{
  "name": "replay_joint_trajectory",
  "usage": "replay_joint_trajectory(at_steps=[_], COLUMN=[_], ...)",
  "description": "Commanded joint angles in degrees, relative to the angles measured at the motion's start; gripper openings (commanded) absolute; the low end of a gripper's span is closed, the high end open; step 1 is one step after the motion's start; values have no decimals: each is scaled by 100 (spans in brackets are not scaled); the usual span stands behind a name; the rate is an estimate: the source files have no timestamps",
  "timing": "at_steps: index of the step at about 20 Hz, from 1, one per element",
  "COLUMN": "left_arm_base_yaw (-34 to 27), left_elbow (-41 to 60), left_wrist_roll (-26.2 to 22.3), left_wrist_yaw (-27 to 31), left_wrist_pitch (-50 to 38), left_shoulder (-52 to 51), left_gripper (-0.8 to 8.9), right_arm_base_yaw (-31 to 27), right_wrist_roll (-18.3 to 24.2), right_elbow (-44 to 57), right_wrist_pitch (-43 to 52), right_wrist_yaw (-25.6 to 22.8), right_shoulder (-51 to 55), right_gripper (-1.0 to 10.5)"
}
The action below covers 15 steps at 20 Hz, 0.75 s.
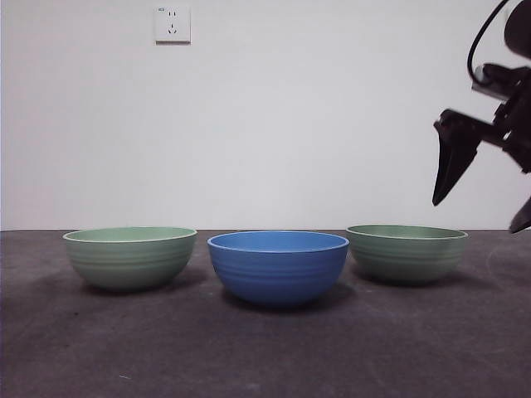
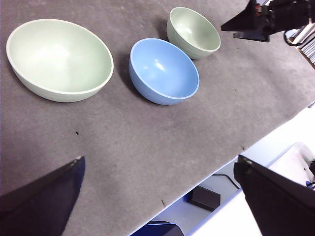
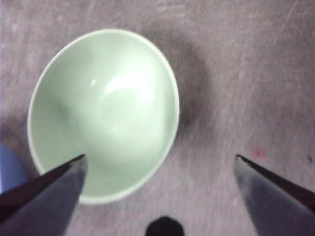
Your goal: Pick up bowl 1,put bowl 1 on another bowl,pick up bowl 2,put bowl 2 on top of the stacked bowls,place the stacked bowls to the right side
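Three ribbed bowls stand apart in a row on the dark table. The blue bowl (image 1: pixel 278 267) (image 2: pixel 164 71) is in the middle, slightly nearer the front. One pale green bowl (image 1: pixel 130 257) (image 2: pixel 59 59) stands to its left, the other pale green bowl (image 1: pixel 406 252) (image 2: pixel 193 32) (image 3: pixel 103 113) to its right. My right gripper (image 1: pixel 485 199) (image 3: pixel 160 157) hangs open above and a little right of the right green bowl, touching nothing. A sliver of the blue bowl (image 3: pixel 10 167) shows beside it. My left gripper (image 2: pixel 160 162) is open and empty, high over the table's front.
The grey table top (image 1: pixel 265 356) ends at an edge (image 2: pixel 256 142) near the left gripper, with floor clutter beyond it. A white wall with a socket (image 1: pixel 172 24) stands behind the bowls.
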State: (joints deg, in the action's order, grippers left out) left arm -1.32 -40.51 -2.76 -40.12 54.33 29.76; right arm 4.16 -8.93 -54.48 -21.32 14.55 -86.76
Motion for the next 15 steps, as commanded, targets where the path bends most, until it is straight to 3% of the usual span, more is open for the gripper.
replay_joint_trajectory(at_steps=[1,5,9,15], left_arm_base_yaw=[17,17,17,17], left_elbow=[-15,-15,-15,-15], left_wrist_roll=[20,20,17,20], left_wrist_yaw=[-42,-39,-39,-44], left_wrist_pitch=[-70,-68,-68,-66], left_shoulder=[42,50,83,85], left_gripper=[629,628,628,628], right_arm_base_yaw=[20,44,90,90], right_wrist_roll=[-142,-140,-140,-166], right_elbow=[-83,-348,-411,-411], right_wrist_pitch=[166,205,374,168], right_wrist_yaw=[-151,-160,-162,-164], right_shoulder=[-317,-741,-833,-962], right_gripper=[465,458,198,171])
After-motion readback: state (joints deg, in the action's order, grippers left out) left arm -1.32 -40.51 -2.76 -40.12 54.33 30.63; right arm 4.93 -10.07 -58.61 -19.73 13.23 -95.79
